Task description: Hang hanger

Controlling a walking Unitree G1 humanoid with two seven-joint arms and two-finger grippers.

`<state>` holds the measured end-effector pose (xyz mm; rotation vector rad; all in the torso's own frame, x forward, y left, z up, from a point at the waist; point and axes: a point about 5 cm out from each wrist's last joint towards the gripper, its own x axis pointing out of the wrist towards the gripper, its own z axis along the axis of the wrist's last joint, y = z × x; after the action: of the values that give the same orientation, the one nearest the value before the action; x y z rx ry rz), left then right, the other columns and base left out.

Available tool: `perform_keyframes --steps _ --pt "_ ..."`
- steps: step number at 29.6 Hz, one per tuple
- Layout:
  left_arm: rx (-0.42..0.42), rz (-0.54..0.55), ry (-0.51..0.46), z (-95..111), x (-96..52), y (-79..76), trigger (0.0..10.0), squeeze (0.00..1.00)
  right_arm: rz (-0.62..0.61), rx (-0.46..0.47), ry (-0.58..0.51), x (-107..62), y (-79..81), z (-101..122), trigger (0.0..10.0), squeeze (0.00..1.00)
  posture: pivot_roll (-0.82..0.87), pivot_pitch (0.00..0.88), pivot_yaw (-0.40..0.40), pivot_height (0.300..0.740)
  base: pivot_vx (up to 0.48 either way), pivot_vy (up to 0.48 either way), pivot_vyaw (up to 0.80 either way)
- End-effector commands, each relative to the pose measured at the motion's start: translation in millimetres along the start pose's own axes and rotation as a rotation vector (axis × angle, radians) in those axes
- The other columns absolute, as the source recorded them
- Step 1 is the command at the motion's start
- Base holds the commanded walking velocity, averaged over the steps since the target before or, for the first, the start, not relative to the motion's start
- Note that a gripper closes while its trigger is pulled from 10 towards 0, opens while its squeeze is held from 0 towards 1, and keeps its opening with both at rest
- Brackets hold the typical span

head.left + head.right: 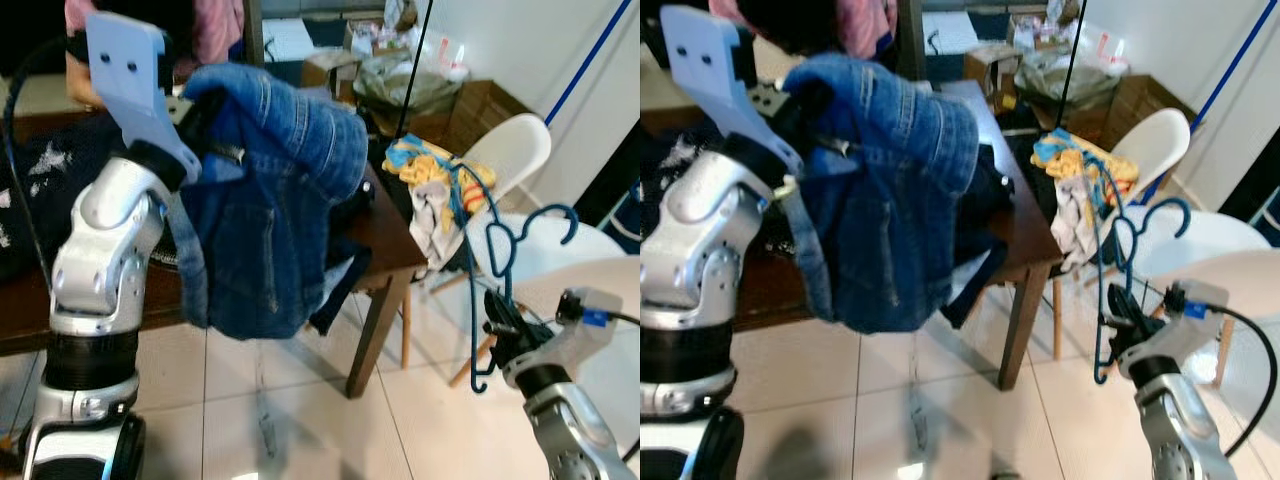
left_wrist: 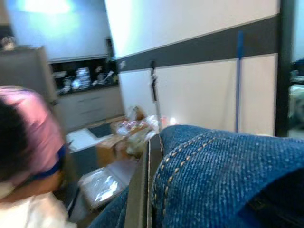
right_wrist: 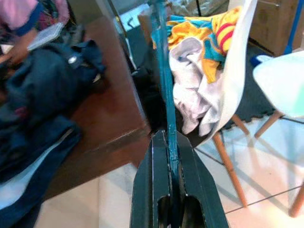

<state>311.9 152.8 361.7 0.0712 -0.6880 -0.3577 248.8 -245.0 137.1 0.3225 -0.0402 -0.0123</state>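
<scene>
Robot's left arm is raised high w/ a blue denim jacket (image 1: 270,200) draped over its wrist and left hand (image 1: 205,105); fingers buried under the cloth, so can't tell if they're apart or closed. Jacket hangs down in front of a dark wooden worktop (image 1: 390,240). Right hand (image 1: 500,320), low at right, is clamped on the lower part of a blue hanger (image 1: 500,270), held on its side w/ hook pointing right. Just behind the hanger, a white chair (image 1: 515,145) carries a pile of yellow, blue & white clothes (image 1: 435,190). A person in a pink top (image 2: 28,123) is at the worktop's far side.
</scene>
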Motion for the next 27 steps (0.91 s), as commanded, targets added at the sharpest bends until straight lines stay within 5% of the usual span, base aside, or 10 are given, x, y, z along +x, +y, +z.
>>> perform_keyframes --steps 1,8,17,21,26,27 --pt "0.008 -0.01 -0.027 5.9 -1.9 7.0 10.0 0.0 -0.011 -0.003 0.0 -1.5 -2.3 -0.8 10.0 0.0 0.0 0.143 -0.011 0.74 0.48 0.0 0.0" --pt "-0.069 -0.186 0.08 -18.6 -7.7 -18.0 10.0 0.0 -0.013 -0.002 0.001 -1.6 -2.2 -1.4 10.0 0.0 0.0 0.141 -0.009 0.74 0.48 0.0 0.0" --pt "-0.096 -0.294 0.245 -61.5 -32.1 -40.9 10.0 0.0 -0.015 -0.002 0.006 -3.2 -2.9 -2.1 10.0 0.0 0.0 0.143 -0.01 0.74 0.0 0.0 0.0" --pt "-0.038 -0.29 0.312 -77.8 -39.0 -40.8 10.0 0.0 -0.016 -0.001 0.01 -3.4 -3.6 -2.6 10.0 0.0 0.0 0.142 -0.011 0.74 0.0 0.0 0.0" --pt "0.259 -0.261 0.458 -110.6 -52.1 -32.2 10.0 0.0 -0.018 -0.002 0.012 -3.6 -3.5 -3.3 10.0 0.0 -0.01 0.14 -0.01 0.74 0.0 0.0 0.0" --pt "0.333 -0.239 0.505 -121.0 -57.3 -27.3 10.0 0.11 -0.018 -0.002 0.012 -3.8 -3.8 -3.4 10.0 0.0 -0.01 0.139 -0.008 0.74 0.0 0.0 0.0"
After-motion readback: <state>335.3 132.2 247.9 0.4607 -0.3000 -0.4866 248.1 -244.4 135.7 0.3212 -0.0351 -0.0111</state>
